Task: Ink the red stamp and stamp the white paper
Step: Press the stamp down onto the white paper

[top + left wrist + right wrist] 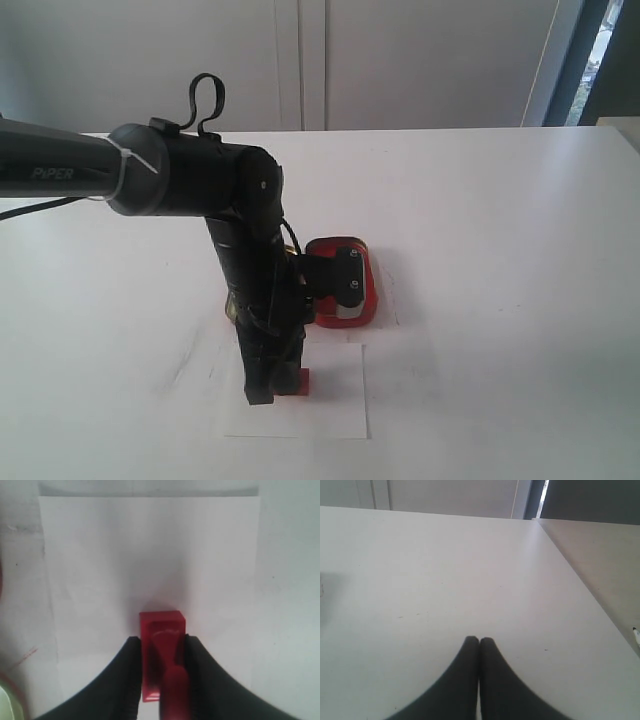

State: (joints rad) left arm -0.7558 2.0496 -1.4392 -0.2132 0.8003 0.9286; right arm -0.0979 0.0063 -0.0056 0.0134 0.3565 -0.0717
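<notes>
My left gripper (pixel 161 642) is shut on the red stamp (pixel 162 630), its black fingers (pixel 127 675) clamping the stamp's sides. The stamp's block base points down over the white paper (pixel 150 555), near the sheet's middle. In the exterior view the same stamp (pixel 296 381) sits at the tip of the downward-pointing left gripper (pixel 272 388), near the middle of the paper (pixel 335 405); whether it touches the sheet I cannot tell. My right gripper (pixel 479 641) is shut and empty over bare white table, and it does not show in the exterior view.
The red oval ink-pad tin (pixel 345 250) lies just behind the paper, partly hidden by the left wrist's black mount. A sliver of a gold-coloured lid (pixel 229 312) peeks out left of the arm. A pen (pixel 636 636) lies at the table edge (pixel 580 590) near the right gripper.
</notes>
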